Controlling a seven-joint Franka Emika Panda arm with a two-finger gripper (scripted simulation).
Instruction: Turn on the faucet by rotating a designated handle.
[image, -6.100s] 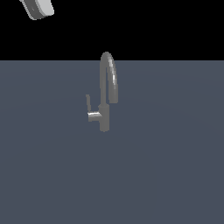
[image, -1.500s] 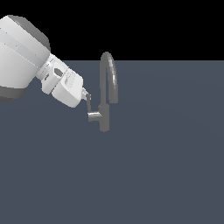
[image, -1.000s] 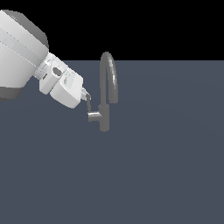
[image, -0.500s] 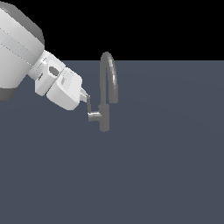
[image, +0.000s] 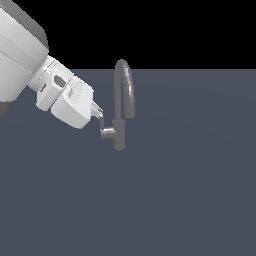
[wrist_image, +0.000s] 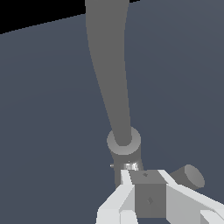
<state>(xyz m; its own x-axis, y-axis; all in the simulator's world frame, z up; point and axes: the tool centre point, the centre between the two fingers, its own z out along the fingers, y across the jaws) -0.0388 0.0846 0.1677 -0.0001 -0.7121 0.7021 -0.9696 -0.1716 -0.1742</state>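
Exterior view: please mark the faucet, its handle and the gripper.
faucet (image: 123, 90): exterior view, on the arched spout.
handle (image: 106, 133): exterior view, on the short side stub by the body.
gripper (image: 98, 113): exterior view, at the fingertips just above the handle.

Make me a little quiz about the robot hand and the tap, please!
1. True or false: the gripper is up at the top of the faucet's curved spout.
2. Which is nearest the gripper's fingertips? A) the spout's tip B) the handle on the side of the faucet C) the bare grey floor
3. Fill in: in the exterior view, the robot arm reaches in from the ____ side.

Key
1. False; it is low, beside the handle.
2. B
3. left
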